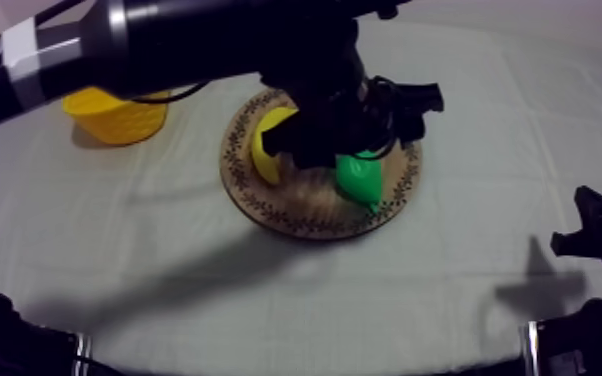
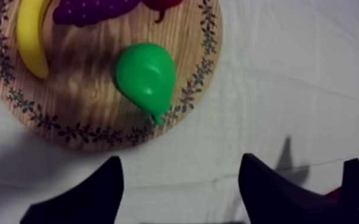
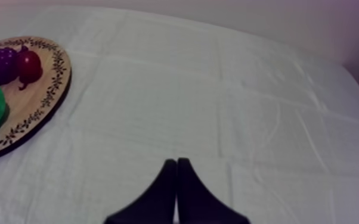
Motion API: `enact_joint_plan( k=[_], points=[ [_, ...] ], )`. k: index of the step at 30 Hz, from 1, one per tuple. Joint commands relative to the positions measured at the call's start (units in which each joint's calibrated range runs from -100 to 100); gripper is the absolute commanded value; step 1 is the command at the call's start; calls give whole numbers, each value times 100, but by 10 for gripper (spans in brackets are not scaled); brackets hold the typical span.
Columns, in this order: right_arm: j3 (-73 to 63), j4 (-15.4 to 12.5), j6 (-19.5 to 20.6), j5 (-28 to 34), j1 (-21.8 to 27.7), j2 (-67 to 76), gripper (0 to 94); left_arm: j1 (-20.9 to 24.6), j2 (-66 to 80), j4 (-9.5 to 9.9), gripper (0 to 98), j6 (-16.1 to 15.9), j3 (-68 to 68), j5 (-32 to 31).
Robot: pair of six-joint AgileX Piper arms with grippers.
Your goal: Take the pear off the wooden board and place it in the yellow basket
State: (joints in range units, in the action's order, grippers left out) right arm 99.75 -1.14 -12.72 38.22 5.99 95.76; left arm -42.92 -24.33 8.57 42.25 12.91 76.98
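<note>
Visibly 1 pear (image 2: 146,77), 1 banana (image 2: 31,36), 1 basket (image 1: 115,115)

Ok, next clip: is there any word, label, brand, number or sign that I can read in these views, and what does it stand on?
None can be read in any view.
The round wooden board has a dark leaf pattern round its rim, an ornament and not letters.
The green toy pear, the round yellow basket and the grey-white cloth show no print.
</note>
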Motion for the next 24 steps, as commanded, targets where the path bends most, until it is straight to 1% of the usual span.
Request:
enact_joint_plan(
  k=[1,4,10,14,20,24],
  points=[
    [3,0,-1,1,-2,-1,3,62,-177,-17,713,-74,104,171],
    [3,0,-1,1,-2,-1,3,164,-498,-39,712,-163,334,506],
    [3,0,-1,1,-2,-1,3,320,-1268,-142,710,-431,980,882],
    [3,0,-1,1,-2,-1,3,351,-1821,-198,710,-625,1680,1239],
    [3,0,-1,1,-2,-1,3,380,-2628,-280,702,-814,2908,2040],
    [3,0,-2,1,-2,-1,3,424,-2919,-379,699,-928,3358,2233]
  ],
)
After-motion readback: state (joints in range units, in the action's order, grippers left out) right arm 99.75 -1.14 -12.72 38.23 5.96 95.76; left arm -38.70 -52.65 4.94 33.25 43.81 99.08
